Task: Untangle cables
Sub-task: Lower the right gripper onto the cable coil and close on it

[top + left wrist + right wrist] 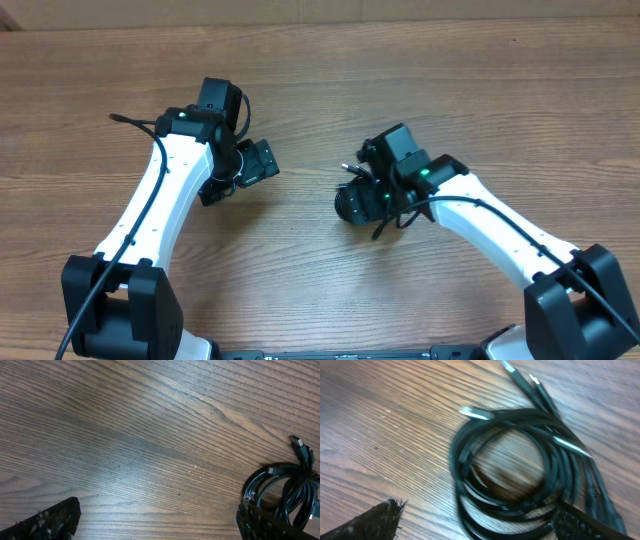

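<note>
Cables [457, 467]: black cords in one small coil, flat on the wooden table [150, 420], silver plug tips sticking out at the coil's top. Right wrist view is blurred, so individual strands are hard to separate, and the coil's lower edge is cut off. From overhead the coil is mostly hidden under the right arm's head; only some plug ends poke out. Right gripper [482, 520] hangs just above the coil, jaws spread wide, gripping nothing. Left gripper [157, 522] is also wide and empty over bare wood, with the coil off beside one finger, partly cut off.
</note>
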Robot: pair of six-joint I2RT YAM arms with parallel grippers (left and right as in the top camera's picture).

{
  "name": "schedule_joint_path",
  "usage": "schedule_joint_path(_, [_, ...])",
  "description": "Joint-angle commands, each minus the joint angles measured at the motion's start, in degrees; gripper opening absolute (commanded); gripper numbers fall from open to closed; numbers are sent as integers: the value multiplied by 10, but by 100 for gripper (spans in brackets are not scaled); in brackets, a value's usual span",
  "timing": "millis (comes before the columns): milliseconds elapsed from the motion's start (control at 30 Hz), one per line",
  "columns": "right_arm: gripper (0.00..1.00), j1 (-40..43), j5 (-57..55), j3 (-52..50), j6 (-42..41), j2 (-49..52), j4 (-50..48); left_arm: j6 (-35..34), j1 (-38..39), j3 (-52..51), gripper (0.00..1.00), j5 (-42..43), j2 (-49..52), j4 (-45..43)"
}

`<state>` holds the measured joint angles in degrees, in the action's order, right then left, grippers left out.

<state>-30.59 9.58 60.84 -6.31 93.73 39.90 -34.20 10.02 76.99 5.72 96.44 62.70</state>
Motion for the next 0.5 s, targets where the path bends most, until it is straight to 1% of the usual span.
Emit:
schedule_joint_path(0, [89, -40, -51, -16, 9, 0, -16, -5, -2, 8, 100, -8, 1, 2])
schedule_joint_path(67, [81, -52, -79, -19, 8, 1, -15, -5, -2, 9, 100, -8, 2, 2])
schedule_joint_path(267, [75, -57, -88, -20, -7, 6, -24, -5, -3, 8, 100, -8, 2, 3])
schedule_joint_path(333, [70, -57, -92, -20, -7, 12, -23, -5, -3, 9, 100, -8, 2, 5])
schedule_joint_path(400, [62, -57, -90, -20, -10, 21, -24, -5, -3, 8, 100, -8, 2, 8])
schedule_joint_path(467, [59, -57, -83, -20, -14, 29, -24, -5, -2, 8, 100, -8, 2, 12])
